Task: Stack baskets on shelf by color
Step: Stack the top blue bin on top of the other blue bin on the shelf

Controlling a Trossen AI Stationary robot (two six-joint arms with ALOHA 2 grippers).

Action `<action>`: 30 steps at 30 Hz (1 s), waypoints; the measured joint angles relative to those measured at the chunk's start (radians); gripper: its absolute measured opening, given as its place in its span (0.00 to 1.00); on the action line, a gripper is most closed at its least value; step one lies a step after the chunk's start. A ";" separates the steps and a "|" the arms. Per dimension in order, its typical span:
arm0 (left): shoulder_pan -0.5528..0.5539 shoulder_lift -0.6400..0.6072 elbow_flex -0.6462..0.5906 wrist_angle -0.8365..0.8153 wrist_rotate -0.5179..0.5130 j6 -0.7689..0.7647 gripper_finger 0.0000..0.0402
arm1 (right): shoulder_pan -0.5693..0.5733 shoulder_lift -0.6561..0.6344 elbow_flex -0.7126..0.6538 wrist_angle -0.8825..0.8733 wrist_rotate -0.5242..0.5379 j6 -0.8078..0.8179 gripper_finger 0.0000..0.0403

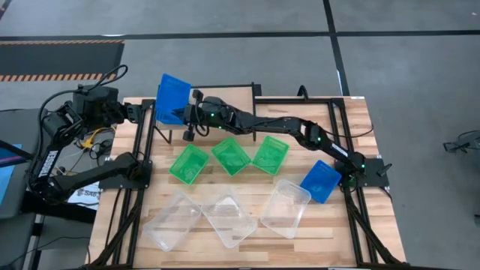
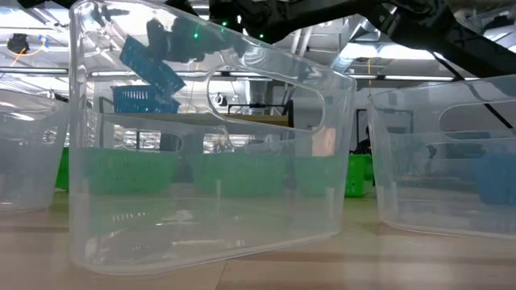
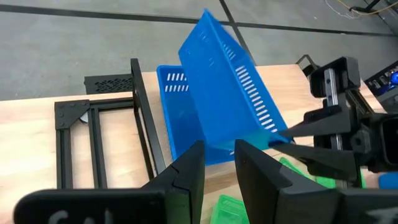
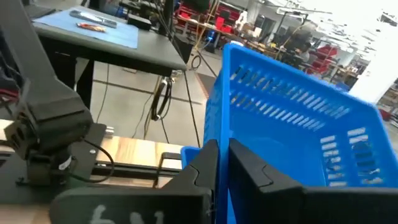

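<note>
Nearest the front edge of the counter [image 1: 352, 225] lie three clear baskets [image 1: 225, 217], side by side. Behind them sits a row of three green baskets [image 1: 230, 156], with one blue basket [image 1: 320, 181] off to the right by the right arm's base. Farther back, the right gripper [image 1: 187, 114] has its fingers pinching the rim of a tilted blue basket [image 1: 172, 98] over another blue basket [image 3: 177, 118] lying on the shelf [image 1: 232, 94]. The left gripper [image 3: 219, 163] waits at the counter's left, fingers narrowly apart and empty.

Grey floor [image 1: 225, 19] (hazard-striped mat [image 1: 60, 60]), red chairs [image 4: 205, 15] behind.
</note>
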 joint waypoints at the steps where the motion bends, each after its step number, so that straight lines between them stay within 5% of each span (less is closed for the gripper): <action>1: 0.000 0.000 0.000 0.000 0.000 0.000 0.19 | -0.001 0.000 0.001 -0.006 0.000 -0.004 0.12; 23: 0.000 0.000 0.000 -0.029 0.000 0.000 0.19 | -0.014 0.000 0.002 -0.111 0.007 0.003 0.12; 30: 0.000 0.000 0.000 -0.029 0.000 0.000 0.19 | -0.014 0.000 0.002 -0.114 0.024 0.002 0.20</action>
